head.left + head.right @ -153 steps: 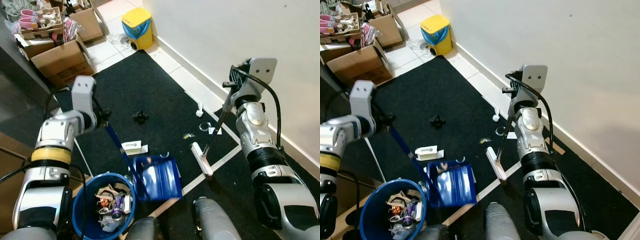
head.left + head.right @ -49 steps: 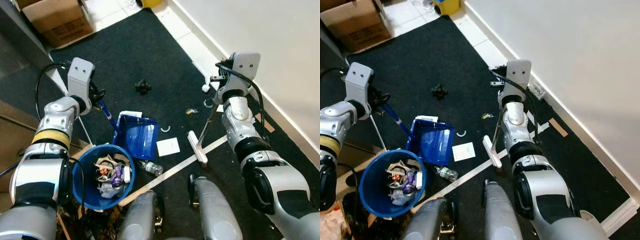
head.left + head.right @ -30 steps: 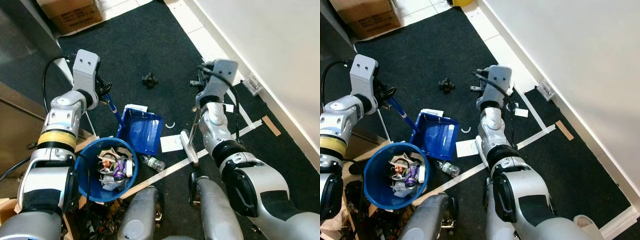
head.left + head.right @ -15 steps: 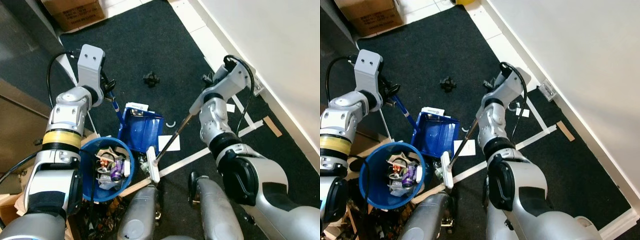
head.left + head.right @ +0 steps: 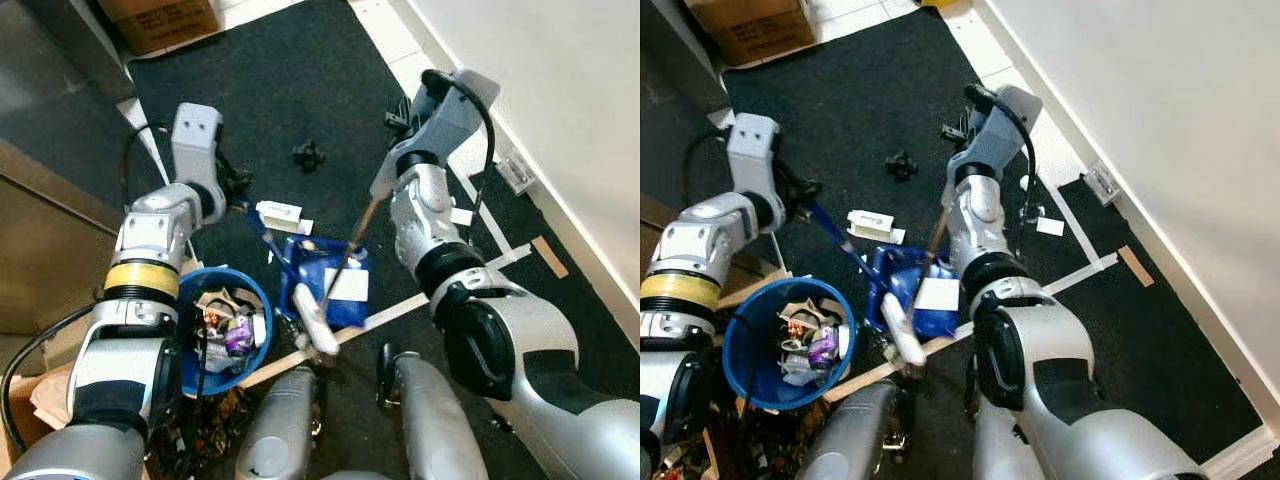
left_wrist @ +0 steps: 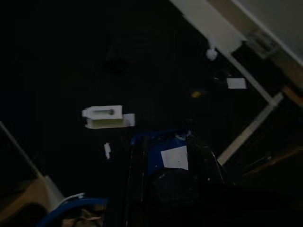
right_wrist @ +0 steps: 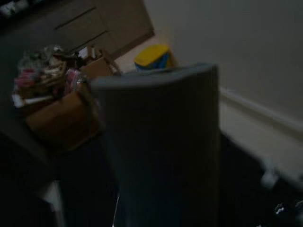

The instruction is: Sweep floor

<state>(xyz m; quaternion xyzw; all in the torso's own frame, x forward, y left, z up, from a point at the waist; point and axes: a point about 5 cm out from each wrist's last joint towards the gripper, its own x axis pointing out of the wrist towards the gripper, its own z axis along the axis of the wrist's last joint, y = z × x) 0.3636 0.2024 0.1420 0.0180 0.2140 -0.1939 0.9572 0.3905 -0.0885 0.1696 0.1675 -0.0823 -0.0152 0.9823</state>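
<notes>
- Black carpet [image 5: 300,90] runs up to the white wall [image 5: 560,80] on the right. White floor strip and a wall socket [image 5: 517,170] sit along that edge. Open carpet lies toward 12 o'clock.
- Blue bucket [image 5: 195,345] full of trash sits at 7 o'clock, just left of the robot's legs. Cardboard box [image 5: 165,15] far off at 11 o'clock.
- Loose debris: black clump [image 5: 307,155] at 12 o'clock, white carton [image 5: 280,212] just above the dustpan, paper scraps near the white tape line [image 5: 470,280].
- Blue dustpan [image 5: 330,280] lies at centre, a white paper sheet [image 5: 347,284] on it.
- Left end effector [image 5: 240,185] is clamped on the dustpan's blue handle [image 5: 262,228].
- Right end effector [image 5: 400,125] holds the broom stick [image 5: 350,250]; finger state: cannot tell. Broom head [image 5: 312,320] rests at the dustpan's near edge, 6 o'clock.
</notes>
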